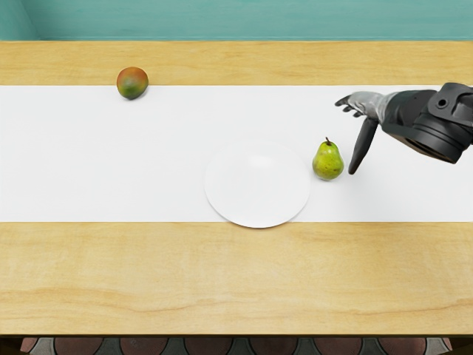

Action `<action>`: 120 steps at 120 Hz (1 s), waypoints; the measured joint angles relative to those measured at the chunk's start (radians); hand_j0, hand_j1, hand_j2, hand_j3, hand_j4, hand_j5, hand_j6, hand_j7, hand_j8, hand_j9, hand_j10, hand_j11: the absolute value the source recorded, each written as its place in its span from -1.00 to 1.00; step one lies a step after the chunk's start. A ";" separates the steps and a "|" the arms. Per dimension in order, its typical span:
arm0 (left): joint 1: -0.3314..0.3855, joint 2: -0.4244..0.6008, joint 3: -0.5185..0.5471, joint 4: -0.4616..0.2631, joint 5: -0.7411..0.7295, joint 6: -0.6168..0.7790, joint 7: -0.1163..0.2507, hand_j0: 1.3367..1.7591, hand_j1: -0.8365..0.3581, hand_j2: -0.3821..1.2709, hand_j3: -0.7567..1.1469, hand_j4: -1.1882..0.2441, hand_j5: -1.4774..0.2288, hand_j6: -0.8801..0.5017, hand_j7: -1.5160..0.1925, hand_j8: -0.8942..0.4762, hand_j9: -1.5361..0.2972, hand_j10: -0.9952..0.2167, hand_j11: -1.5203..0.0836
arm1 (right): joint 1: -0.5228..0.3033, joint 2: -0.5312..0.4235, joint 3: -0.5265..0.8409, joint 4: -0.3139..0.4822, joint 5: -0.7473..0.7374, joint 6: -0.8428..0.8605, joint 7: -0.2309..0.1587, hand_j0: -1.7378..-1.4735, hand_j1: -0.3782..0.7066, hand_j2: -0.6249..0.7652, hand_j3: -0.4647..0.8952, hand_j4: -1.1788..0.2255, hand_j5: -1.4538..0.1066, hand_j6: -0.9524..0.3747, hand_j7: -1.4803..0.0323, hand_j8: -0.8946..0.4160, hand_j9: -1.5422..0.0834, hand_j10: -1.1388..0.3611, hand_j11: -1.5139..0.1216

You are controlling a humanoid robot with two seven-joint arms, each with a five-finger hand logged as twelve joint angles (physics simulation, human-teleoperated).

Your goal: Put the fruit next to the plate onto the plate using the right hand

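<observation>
Pear (327,160) stands upright, stem up, on the white runner (111,155) that crosses the wooden table (236,274) from its left edge to its right edge. The green fruit sits just beside the right rim of a white plate (256,211), which lies at the middle of the table; whether fruit and rim touch cannot be told. The robot's right hand (367,111) reaches in from the table's right edge and hovers just right of the pear, apart from it and holding nothing. Its fingers (362,151) are spread: one dark digit points down toward the runner close beside the pear, while the others fan out toward the left. A red-green mango (132,82) lies well apart, toward the far left corner, on the runner's far edge.
</observation>
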 joint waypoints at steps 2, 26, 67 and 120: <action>0.000 0.000 0.000 0.000 0.000 0.000 0.000 0.52 0.98 -0.54 -0.20 0.66 0.73 0.27 0.77 0.30 0.68 0.64 0.90 | -0.001 0.005 -0.010 0.003 -0.003 -0.014 0.000 -0.40 -0.77 -0.12 -0.32 0.56 0.73 0.31 0.82 0.24 0.77 0.41 0.72; 0.000 0.000 0.000 0.000 0.000 0.000 0.000 0.52 0.98 -0.54 -0.20 0.66 0.73 0.27 0.77 0.30 0.68 0.64 0.90 | -0.031 0.056 -0.055 -0.006 -0.057 -0.111 0.000 -0.40 -0.76 -0.12 -0.32 0.56 0.72 0.30 0.81 0.23 0.76 0.40 0.72; 0.000 0.000 0.000 0.000 0.000 0.000 0.000 0.52 0.98 -0.54 -0.20 0.66 0.73 0.27 0.77 0.30 0.68 0.64 0.90 | -0.110 0.141 -0.030 -0.063 -0.090 -0.156 0.000 -0.40 -0.66 -0.14 -0.32 0.49 0.65 0.23 0.73 0.16 0.69 0.34 0.64; -0.002 0.000 0.000 0.000 0.000 0.000 0.000 0.52 0.98 -0.54 -0.20 0.66 0.73 0.27 0.77 0.30 0.68 0.64 0.90 | -0.161 0.163 -0.020 -0.138 -0.106 -0.166 0.000 -0.40 -0.53 -0.15 -0.32 0.41 0.55 0.15 0.63 0.08 0.60 0.27 0.55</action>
